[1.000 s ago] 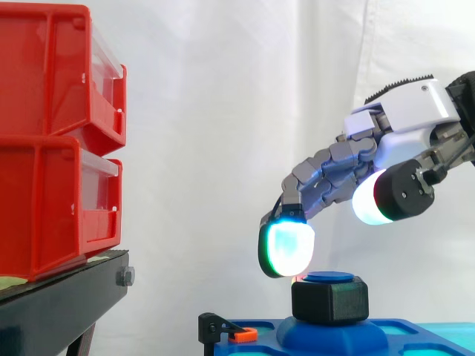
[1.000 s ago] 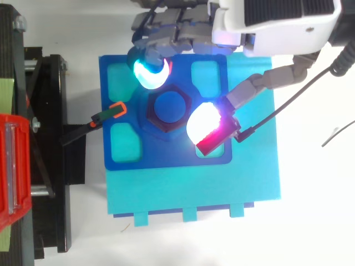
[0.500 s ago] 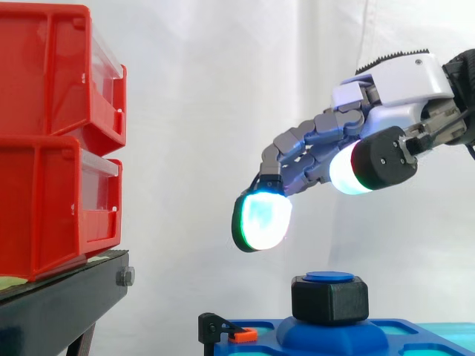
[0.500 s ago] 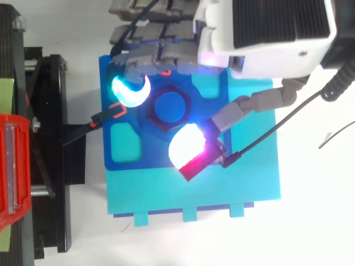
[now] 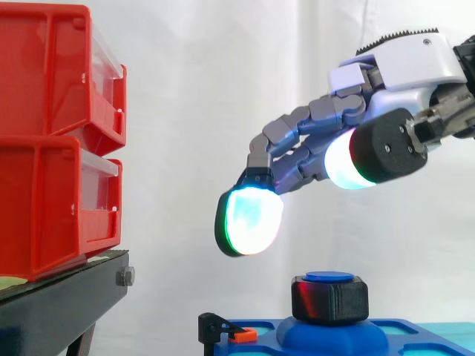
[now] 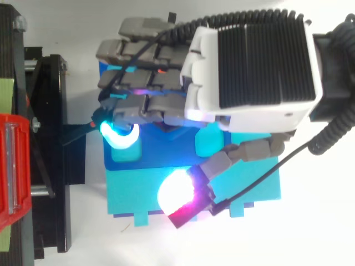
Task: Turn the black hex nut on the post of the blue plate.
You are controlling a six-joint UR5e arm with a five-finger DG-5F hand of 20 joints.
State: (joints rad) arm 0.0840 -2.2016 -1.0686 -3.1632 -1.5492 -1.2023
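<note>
The black hex nut (image 5: pixel 329 300) sits on the blue post, whose round top (image 5: pixel 329 277) shows just above it, in the middle of the dark blue plate (image 5: pixel 415 330). My hand (image 5: pixel 401 70) hovers well above the nut and touches nothing. Its fingers reach out to the left, relaxed and spread, so it is open. A cyan-green glowing fingertip (image 5: pixel 251 221) hangs up and left of the nut, and the white thumb pad (image 5: pixel 345 163) floats above it. In the top view the hand (image 6: pixel 249 66) covers the nut and most of the blue plate (image 6: pixel 150 160).
Two stacked red bins (image 5: pixel 52 141) stand on a black stand (image 5: pixel 59 304) at the left. A small black clamp with an orange tip (image 5: pixel 226 330) sits at the plate's left edge. A cyan base (image 6: pixel 133 194) lies under the blue plate.
The hand has lifted away from the nut and shifted left in the side view, down the frame in the top view. Its fingers have kept their bend.
</note>
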